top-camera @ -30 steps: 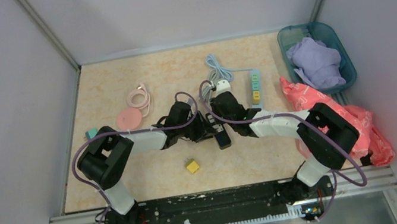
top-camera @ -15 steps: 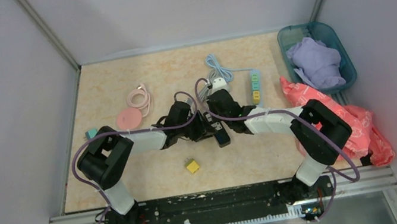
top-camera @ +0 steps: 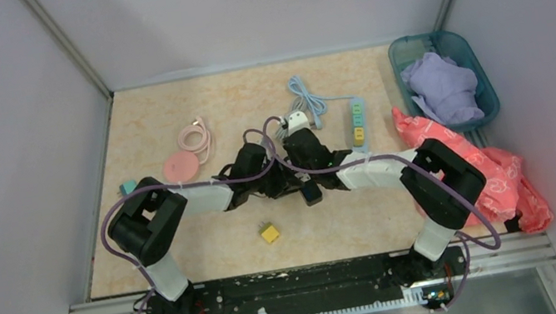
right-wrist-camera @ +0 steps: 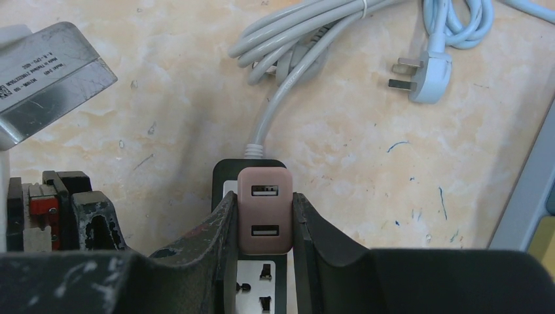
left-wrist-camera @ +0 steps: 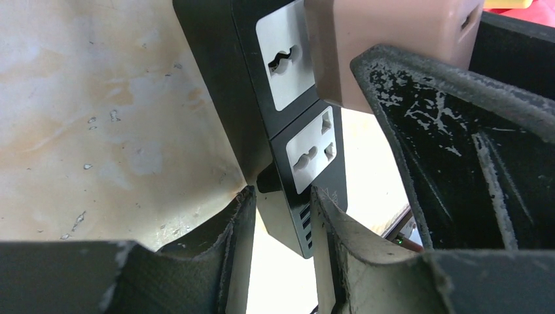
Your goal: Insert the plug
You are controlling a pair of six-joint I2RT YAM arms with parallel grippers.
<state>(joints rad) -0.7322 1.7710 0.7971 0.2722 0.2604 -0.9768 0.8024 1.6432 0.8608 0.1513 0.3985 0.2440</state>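
Plug dead centre of the worktop, and here's a good look at it: a small dusty-pink block with rounded corners and two USB ports stacked one above the other on its outer face. The right gripper is clenched on it, one black finger on each flank. The plug sits against the top socket of the black power strip, covering most of that white socket plate; whether its pins are fully home, I can't tell.

Over on the other side, the left gripper is grasping that same strip, its scuffed fingers pinching the narrow body at the end with the small USB slots. A second white socket plate lies uncovered between the plug and that grip.

From the strip's far end a grey cable runs off toward 12 o'clock and bunches into a loose coil. At 2 o'clock from the plug lies a pastel power strip with its pale blue cord and white plug resting on the worktop. At 7 o'clock, near the arms, sits a small yellow block. Out at 10 o'clock there's a pink disc with a coiled pink cable just beyond it
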